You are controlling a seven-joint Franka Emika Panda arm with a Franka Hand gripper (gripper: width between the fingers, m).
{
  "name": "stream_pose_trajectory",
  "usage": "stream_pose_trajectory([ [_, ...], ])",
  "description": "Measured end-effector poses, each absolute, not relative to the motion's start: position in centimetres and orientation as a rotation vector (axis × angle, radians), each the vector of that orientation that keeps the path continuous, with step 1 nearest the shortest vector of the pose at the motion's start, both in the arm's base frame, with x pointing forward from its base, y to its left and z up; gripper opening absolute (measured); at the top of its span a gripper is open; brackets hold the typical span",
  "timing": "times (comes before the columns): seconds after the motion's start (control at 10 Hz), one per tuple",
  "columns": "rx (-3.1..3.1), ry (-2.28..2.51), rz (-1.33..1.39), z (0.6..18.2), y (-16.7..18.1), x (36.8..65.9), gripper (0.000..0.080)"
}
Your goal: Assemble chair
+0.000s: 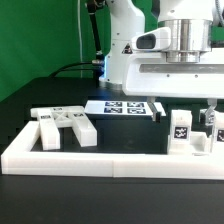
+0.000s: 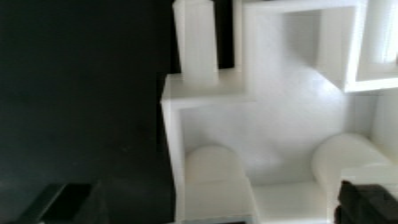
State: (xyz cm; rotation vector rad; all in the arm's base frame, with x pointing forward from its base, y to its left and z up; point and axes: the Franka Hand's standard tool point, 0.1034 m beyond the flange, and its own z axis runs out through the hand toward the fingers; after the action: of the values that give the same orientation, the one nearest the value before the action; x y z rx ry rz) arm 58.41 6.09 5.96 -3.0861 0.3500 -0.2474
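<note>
so, we judge this an early pick step: nothing looks joined yet. the claw [image 2: 217,200] is spread wide and holds nothing; in the wrist view a white chair piece [image 2: 249,110] with two rounded posts sits between its dark fingers [image 2: 63,200]. the arm hangs vertical, wrist down, over the tagged blocks [image 1: 182,128] at the exterior view's right of the counter [image 1: 20,100]. other chair parts [image 1: 62,127] lie loose at its left. next we'd want it to lower, centre and close squarely.
</note>
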Motion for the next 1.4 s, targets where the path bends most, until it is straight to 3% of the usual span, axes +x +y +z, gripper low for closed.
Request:
stream_pose_trajectory([
  [0.7, -3.128, 0.255, -0.314, 3.0, 6.3, 57.5, 0.0649],
  [1.4, -3.143, 0.254, -0.286, 1.5, 6.1, 56.8, 0.0649],
])
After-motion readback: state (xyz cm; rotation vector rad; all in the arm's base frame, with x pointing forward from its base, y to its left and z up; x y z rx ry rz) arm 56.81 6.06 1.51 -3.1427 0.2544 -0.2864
